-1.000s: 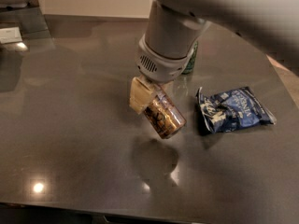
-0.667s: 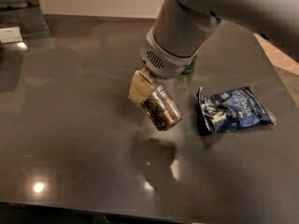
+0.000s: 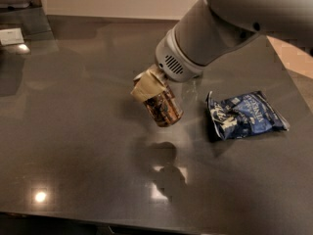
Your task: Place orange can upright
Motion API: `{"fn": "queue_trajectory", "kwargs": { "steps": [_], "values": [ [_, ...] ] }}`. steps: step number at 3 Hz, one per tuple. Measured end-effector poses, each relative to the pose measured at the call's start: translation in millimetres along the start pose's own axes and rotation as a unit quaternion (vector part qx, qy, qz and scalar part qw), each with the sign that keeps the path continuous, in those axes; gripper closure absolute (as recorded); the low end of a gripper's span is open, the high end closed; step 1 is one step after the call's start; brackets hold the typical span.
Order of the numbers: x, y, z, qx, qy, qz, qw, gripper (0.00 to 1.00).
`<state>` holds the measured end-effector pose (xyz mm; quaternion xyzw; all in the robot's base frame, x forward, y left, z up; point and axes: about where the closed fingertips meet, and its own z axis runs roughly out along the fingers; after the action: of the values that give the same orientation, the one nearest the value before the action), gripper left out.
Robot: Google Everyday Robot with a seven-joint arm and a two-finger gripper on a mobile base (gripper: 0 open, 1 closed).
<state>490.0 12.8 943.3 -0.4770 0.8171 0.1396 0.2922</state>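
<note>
From where I stand, the robot's big pale-grey arm [image 3: 210,33] reaches in from the upper right and ends over the middle of the dark, glossy stone-like counter [image 3: 73,131]. Its two-finger tool [image 3: 154,94] is clenched around the orange can [image 3: 166,110], a coppery, mottled drink can with silver ends. One beige pad [image 3: 145,86] lies across the can's upper part; the other finger is hidden behind it. The can is off the surface. A dark shadow [image 3: 164,156] sits on the counter below it and a little nearer to me, with bare counter between the two. What matters most is the tilt. The can's long axis runs on a slant, with the gripped end up and to the left and the free end down and to the right, toward me, so it is neither lying flat nor standing. I'd judge the wrist has to swing that lower end under the tool until the axis is vertical. Only then can it come down and let go, or the can may tip and roll. A crumpled dark-blue snack bag [image 3: 244,115] lies to the right, near but clear of the can.
</note>
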Motion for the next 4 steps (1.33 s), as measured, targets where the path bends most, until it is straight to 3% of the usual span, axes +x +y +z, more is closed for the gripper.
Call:
{"fn": "queue_trajectory", "kwargs": {
  "steps": [1,2,3,4],
  "values": [
    [-4.1,-4.9,3.5,-0.007,-0.05,-0.032,0.9982,1.0],
    [-7.0,-8.0,7.8,-0.016,-0.105,-0.047,0.9933,1.0],
    [-10.2,-7.2,10.6,-0.027,-0.167,-0.053,0.9841,1.0],
    [-10.7,-5.6,10.2,-0.037,-0.231,-0.053,0.9709,1.0]
  ]
}}
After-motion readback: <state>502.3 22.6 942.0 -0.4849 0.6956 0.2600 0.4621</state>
